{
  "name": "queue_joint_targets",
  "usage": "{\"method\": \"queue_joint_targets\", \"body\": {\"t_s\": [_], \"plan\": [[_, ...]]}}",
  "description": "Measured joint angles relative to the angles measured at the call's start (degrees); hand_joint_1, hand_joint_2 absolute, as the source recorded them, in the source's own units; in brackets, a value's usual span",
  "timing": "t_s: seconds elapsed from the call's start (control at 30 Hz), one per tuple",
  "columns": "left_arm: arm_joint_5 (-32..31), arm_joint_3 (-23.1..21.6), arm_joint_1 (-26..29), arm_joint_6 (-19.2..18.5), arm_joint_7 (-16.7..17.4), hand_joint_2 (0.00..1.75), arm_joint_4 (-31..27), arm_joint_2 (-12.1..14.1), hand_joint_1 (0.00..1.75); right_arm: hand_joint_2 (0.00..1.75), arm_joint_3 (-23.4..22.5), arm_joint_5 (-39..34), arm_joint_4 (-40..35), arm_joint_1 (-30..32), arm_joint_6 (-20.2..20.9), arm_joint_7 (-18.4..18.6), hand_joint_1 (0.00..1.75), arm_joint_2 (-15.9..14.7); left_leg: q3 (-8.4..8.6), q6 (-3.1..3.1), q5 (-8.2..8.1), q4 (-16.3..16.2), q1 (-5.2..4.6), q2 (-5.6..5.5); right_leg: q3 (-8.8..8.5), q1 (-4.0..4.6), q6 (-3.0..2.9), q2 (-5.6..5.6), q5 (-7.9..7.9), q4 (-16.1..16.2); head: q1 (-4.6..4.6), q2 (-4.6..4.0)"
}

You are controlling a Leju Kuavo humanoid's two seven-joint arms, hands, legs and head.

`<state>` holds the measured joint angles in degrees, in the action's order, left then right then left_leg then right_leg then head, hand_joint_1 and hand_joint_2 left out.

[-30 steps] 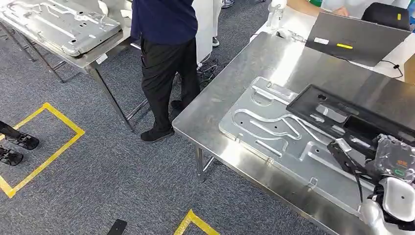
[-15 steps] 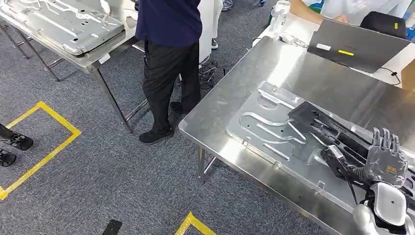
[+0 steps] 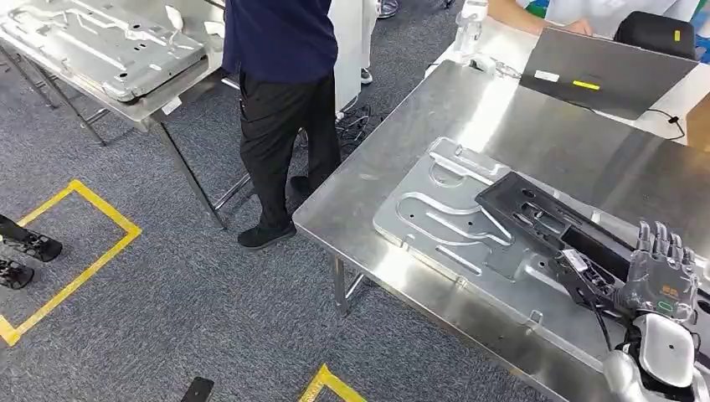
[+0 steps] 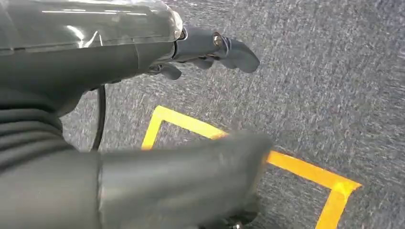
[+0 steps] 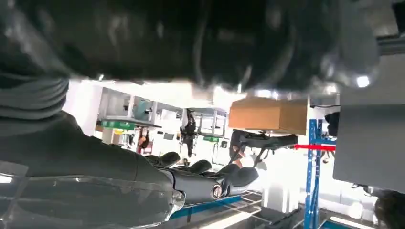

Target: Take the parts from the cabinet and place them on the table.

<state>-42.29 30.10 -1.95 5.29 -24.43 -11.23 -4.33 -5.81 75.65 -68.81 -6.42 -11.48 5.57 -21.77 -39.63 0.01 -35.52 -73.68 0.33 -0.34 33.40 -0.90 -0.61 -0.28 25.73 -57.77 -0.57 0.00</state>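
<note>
The right hand (image 3: 661, 280) is open beside the black part (image 3: 548, 226), which lies on the metal plate (image 3: 452, 222). Left hand (image 4: 210, 47) hangs open.

Frame part (image 3: 544, 219) lies on plate (image 3: 435, 222), plate on table (image 3: 536, 126)

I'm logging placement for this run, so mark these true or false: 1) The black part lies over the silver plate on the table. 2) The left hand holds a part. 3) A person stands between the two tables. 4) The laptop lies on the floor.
1) True: the black part lies across the silver plate on the steel table, by the right hand.
2) False: the left hand holds nothing, hanging over carpet and yellow floor tape.
3) True: a person stands there.
4) False: the laptop sits at the table's far edge.
</note>
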Motion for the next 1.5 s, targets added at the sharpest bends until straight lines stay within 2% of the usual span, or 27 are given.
{"method": "queue_joint_targets", "body": {"t_s": [0.07, 0.17, 0.2, 0.33, 0.37, 0.4, 0.5, 0.53, 0.6, 0.67, 0.7, 0.83, 0.87, 0.9, 0.93, 0.97, 1.0, 1.03, 1.1, 1.17, 1.2, 1.23, 1.33, 1.37, 1.4, 1.43, 1.5], "plan": [[0.1, 0.1, 0.1, -0.4, -0.2, 0.00, 0.0, 0.0, 0.00, 0.00, 0.0, 0.0, 0.0, 0.1, 0.0, -0.1, 0.00, 0.0, 0.05, -0.03, 0.89, -0.8, 0.01, 0.01, 0.31, 0.00, -0.01, -0.01, -0.02, -0.3, 0.00, 0.00], [0.1, 0.1, 0.0, -0.5, -0.3, 0.00, 0.0, 0.0, 0.00, 0.00, 0.0, 0.0, 0.1, 0.1, 0.0, -0.2, 0.00, 0.0, 7.60, 0.44, 7.32, 12.9, 0.12, 0.02, 0.78, 0.00, 0.16, 0.03, 0.07, -1.1, 0.00, 0.00], [0.1, 0.1, -0.1, -0.5, -0.4, 0.00, 0.0, 0.0, 0.00, 0.00, 0.0, 0.0, 0.1, 0.1, 0.0, -0.2, 0.00, 0.0, 8.57, 0.65, 6.70, 15.1, -0.06, -0.03, 1.03, 0.38, 0.47, 0.08, 0.12, -1.4, 0.00, 0.00], [0.0, 0.4, 0.0, -0.9, -0.5, 0.00, 0.0, 0.0, 0.00, 0.00, 0.0, -0.2, 0.1, 0.3, -0.4, -0.7, 0.00, 0.1, 7.99, 2.06, 8.29, 15.4, -0.37, -0.02, 1.38, 0.19, 2.18, 0.19, -0.98, -1.1, -0.02, 0.00], [-0.1, 0.4, -0.1, -0.9, -0.5, 0.00, 0.0, 0.0, 0.00, 0.00, 0.0, -0.2, 0.1, 0.5, -0.5, -0.8, 0.00, 0.2, 7.83, 2.66, 9.02, 15.9, -0.02, 0.20, 1.61, -0.10, 2.42, 0.21, -0.13, -1.6, -0.04, 0.00], [-0.1, 0.4, -0.1, -1.0, -0.5, 0.00, 0.0, -0.1, 0.00, 0.00, 0.0, -0.2, 0.1, 0.6, -0.6, -1.0, 0.00, 0.2, 7.42, 3.10, 9.43, 16.1, -0.05, 0.24, 2.21, -0.07, 2.58, 0.20, 2.23, -3.0, -0.09, 0.00], [-0.2, 0.6, -0.1, -1.0, -0.5, 0.00, 0.0, -0.1, 0.00, 0.00, 0.0, -0.2, 0.1, 0.9, -0.9, -1.0, 0.00, 0.4, 5.74, 3.34, 10.60, 16.0, -0.27, 0.33, 5.85, -0.21, 3.07, 0.23, 10.27, -14.7, -0.07, 0.00], [-0.3, 0.8, -0.1, -1.1, -0.5, 0.00, 0.0, -0.1, 0.00, 0.00, 0.0, -0.2, 0.1, 1.2, -1.0, -1.0, 0.00, 0.6, 5.00, 3.30, 11.09, 15.9, -0.35, 0.32, 6.29, -0.22, 3.12, 0.22, 11.13, -17.5, -0.07, 0.00], [-0.3, 1.1, 0.0, -1.1, -0.5, 0.00, 0.0, -0.1, 0.00, 0.00, 0.0, -0.1, 0.0, 1.4, -1.1, -1.0, 0.00, 0.8, 3.74, 3.17, 11.74, 15.5, -0.36, 0.31, 3.38, -0.22, 3.03, 0.22, 8.53, -14.7, -0.07, 0.00], [-0.4, 1.3, 0.0, -1.2, -0.5, 0.00, 0.0, -0.1, 0.00, 0.00, 0.0, 0.0, -0.1, 1.4, -1.1, -1.0, 0.00, 0.9, 2.70, 2.84, 12.31, 15.1, -0.35, 0.27, -3.35, -0.22, 2.71, 0.21, 4.86, -5.0, -0.07, 0.00], [-0.4, 1.4, -0.1, -1.2, -0.5, 0.00, 0.0, -0.1, 0.00, 0.00, 0.0, 0.0, -0.2, 1.3, -1.2, -1.0, 0.00, 0.9, 2.50, 2.55, 12.64, 14.9, -0.35, 0.27, -5.90, -0.12, 2.34, 0.26, 6.12, -0.4, -0.04, 0.00], [-0.7, 1.4, 0.0, -1.2, -0.4, 0.00, 0.0, -0.2, 0.00, 0.00, -0.2, 0.1, -1.0, 1.9, -2.8, -0.6, 0.00, 1.2, 2.48, 0.93, 14.37, 15.5, -0.18, 0.19, -5.65, 0.81, 1.02, 0.32, 4.82, 0.2, -0.09, 0.00], [-0.9, 1.5, 0.1, -1.2, -0.3, 0.00, 0.0, -0.2, 0.00, 0.00, -0.3, 0.1, -1.7, 2.5, -3.5, -0.3, 0.00, 1.6, 2.11, 0.67, 14.39, 15.9, -0.23, -0.02, -5.26, 0.08, 0.32, 0.19, 3.84, 1.0, -0.07, 0.00], [-1.1, 1.6, 0.1, -1.1, -0.2, 0.00, 0.0, -0.2, 0.00, 0.00, -0.6, 0.0, -2.9, 3.0, -4.5, -0.2, 0.00, 2.1, 1.45, 0.46, 12.03, 14.4, -0.16, 0.00, -4.71, 0.15, -0.17, -0.14, 3.06, 1.3, -0.07, 0.00], [-1.2, 1.6, 0.1, -1.1, -0.2, 0.00, 0.0, -0.2, 0.00, 0.00, -0.9, 0.0, -4.5, 3.9, -5.5, 0.0, 0.00, 2.9, 0.27, 0.18, 7.78, 11.0, -0.05, 0.05, -3.90, 0.21, -0.69, -0.17, 2.29, 1.2, 0.02, 0.00], [-1.2, 1.6, 0.1, -1.1, -0.2, 0.00, 0.0, -0.3, 0.00, 0.00, -1.0, 0.0, -5.8, 4.8, -6.0, 0.0, 0.00, 3.4, -0.73, -0.07, 4.66, 7.4, 0.03, 0.06, -3.16, 0.25, -0.72, -0.29, 1.79, 1.1, 0.00, 0.00], [-1.2, 1.7, 0.1, -1.0, -0.2, 0.00, 0.0, -0.3, 0.00, 0.00, -1.3, -0.1, -7.6, 6.0, -6.7, 0.1, 0.00, 4.1, -1.60, -0.33, 2.02, 3.0, 0.06, 0.09, -2.30, 0.42, -0.75, -0.33, 1.23, 1.0, 0.02, 0.00], [-1.3, 1.8, 0.1, -1.0, -0.1, 0.00, 0.0, -0.3, 0.00, 0.00, -1.5, -0.1, -9.2, 7.1, -7.2, 0.2, 0.00, 4.7, -2.06, -0.50, 1.01, -0.6, 0.07, 0.09, -1.34, 0.53, -0.79, -0.41, 0.71, 0.7, 0.00, 0.00], [-1.3, 2.1, 0.2, -0.7, 0.0, 0.00, 0.0, -0.3, 0.00, 0.00, -1.8, 0.1, -13.3, 9.5, -8.4, 0.2, 0.00, 5.9, -0.08, -0.42, 3.54, -1.4, 0.07, 0.10, 0.57, 0.74, -0.74, -0.47, -0.20, 0.1, 0.00, 0.00], [-1.3, 2.8, 0.1, -0.6, 0.0, 0.00, 0.0, -0.3, 0.00, 0.00, -2.1, 1.0, -18.0, 12.0, -9.9, -0.1, 0.00, 7.1, 6.40, 0.24, 6.80, 6.2, 0.03, 0.07, 2.30, 1.01, -0.59, -0.44, -1.06, -0.5, 0.02, 0.00], [-1.3, 2.9, 0.1, -0.6, 0.0, 0.00, 0.0, -0.3, 0.00, 0.00, -2.2, 1.1, -19.7, 13.1, -10.2, -0.3, 0.00, 7.6, 10.48, 0.68, 6.33, 11.3, -0.08, -0.03, 2.67, 1.03, -0.52, -0.43, -1.42, -0.9, 0.02, 0.00], [-1.3, 3.0, 0.0, -0.5, 0.0, 0.00, 0.0, -0.3, 0.00, 0.00, -2.3, 0.9, -21.8, 14.2, -10.5, -0.8, 0.00, 8.2, 13.64, 1.03, 4.24, 16.2, -0.37, -0.01, 3.13, 1.38, -0.22, -0.39, -1.66, -1.1, 0.02, 0.00], [-1.2, 3.9, 0.1, -0.4, 0.1, 0.00, 0.0, -0.5, 0.00, 0.00, -2.3, -0.7, -28.4, 18.8, -12.8, -3.6, 0.00, 10.7, 13.37, 1.86, 4.92, 17.4, -0.91, -0.05, 2.94, 0.82, 0.81, -0.56, -3.35, -0.4, -0.02, 0.00], [-1.2, 4.3, 0.5, -0.4, 0.1, 0.00, 0.0, -0.5, 0.00, 0.00, -2.2, -0.6, -30.2, 20.7, -13.6, -4.2, 0.00, 11.5, 12.96, 2.37, 5.94, 18.1, -0.53, -0.02, 3.17, 1.33, 1.26, -0.50, -4.05, -0.2, -0.06, 0.00], [-1.2, 4.6, 0.4, -0.3, 0.1, 0.00, 0.0, -0.9, 0.00, 0.00, -2.1, -0.3, -32.2, 22.4, -14.9, -4.9, 0.00, 12.5, 12.43, 2.77, 6.78, 18.4, -0.20, 0.39, 3.64, 0.80, 1.31, -0.09, -2.42, -0.7, 0.00, 0.00], [-1.1, 5.0, 0.5, -0.2, 0.2, 0.00, 0.0, -0.9, 0.00, 0.00, -1.9, -0.1, -34.0, 24.2, -16.1, -5.7, 0.00, 13.6, 11.50, 3.33, 7.46, 18.4, -0.16, 0.42, 4.65, 0.81, 1.42, 0.10, 1.39, -2.9, -0.13, 0.00], [-1.0, 5.9, 0.7, -0.1, 0.2, 0.00, 0.0, -1.0, 0.00, 0.00, -0.8, 0.0, -37.2, 28.1, -18.3, -6.6, 0.00, 16.4, 9.91, 3.49, 8.76, 18.4, -0.21, 0.66, 6.25, 0.36, 1.85, 0.15, 8.76, -10.8, -0.13, 0.00]]}}
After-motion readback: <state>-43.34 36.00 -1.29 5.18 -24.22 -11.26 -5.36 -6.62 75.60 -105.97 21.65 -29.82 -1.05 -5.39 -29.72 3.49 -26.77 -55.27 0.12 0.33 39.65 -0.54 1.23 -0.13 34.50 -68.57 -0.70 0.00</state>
